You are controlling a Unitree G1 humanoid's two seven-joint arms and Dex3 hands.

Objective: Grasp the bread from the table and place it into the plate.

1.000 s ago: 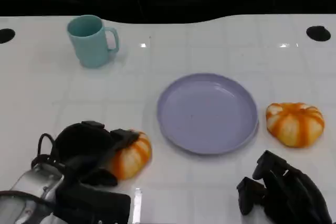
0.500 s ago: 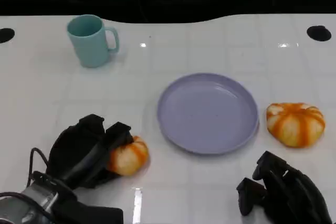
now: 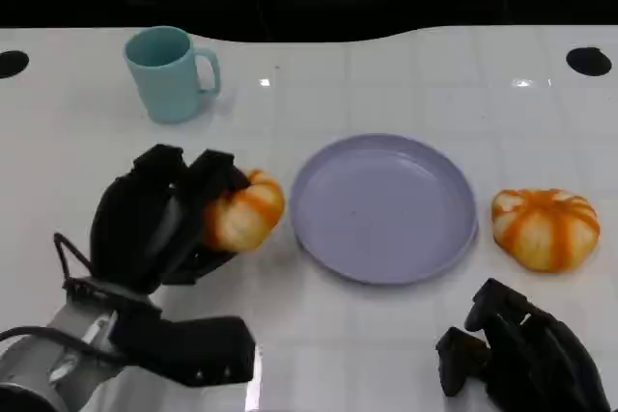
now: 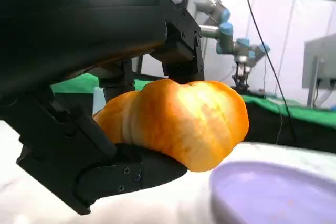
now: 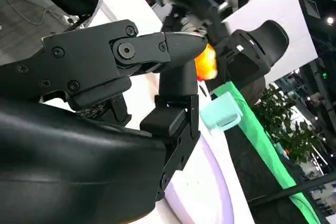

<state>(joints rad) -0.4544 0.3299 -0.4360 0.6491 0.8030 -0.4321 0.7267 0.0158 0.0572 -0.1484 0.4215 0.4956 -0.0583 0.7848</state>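
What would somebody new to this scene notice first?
Probably the orange bread gripped in the left hand, just left of the lavender plate. A second orange bread lies right of the plate, and a teal mug stands at the far left.

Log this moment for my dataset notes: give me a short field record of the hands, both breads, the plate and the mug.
left hand: grips one bread, raised beside the plate's left rim
held bread: orange and white, in the left hand, not yet over the plate
right hand: low at the near right edge, holds nothing, fingers curled
second bread: lies on the table just right of the plate, untouched
plate: lilac, centre of table, nothing in it
mug: teal, upright, far left, handle to the right
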